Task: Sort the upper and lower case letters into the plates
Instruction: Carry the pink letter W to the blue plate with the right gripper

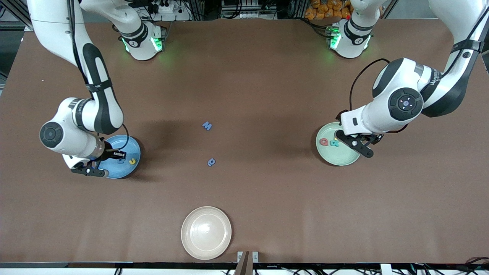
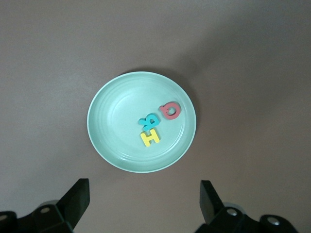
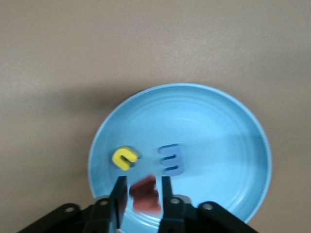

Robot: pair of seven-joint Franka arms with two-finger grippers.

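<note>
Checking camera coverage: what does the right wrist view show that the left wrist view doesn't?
Right wrist only: round blue plate holding a small yellow toy letter and a blue toy letter, plus a red toy letter between the right gripper fingers.
Left wrist only: round mint green plate with red, teal and yellow letters; the left gripper hangs open above it.
Both: brown table surface.

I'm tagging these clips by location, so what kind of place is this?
Most likely a robotics lab bench set up for a sorting exercise. Two arms are mounted along one edge of a brown-covered table, cables and metal framing run along that edge, and toy letters lie in a blue plate and a mint green plate.
</note>
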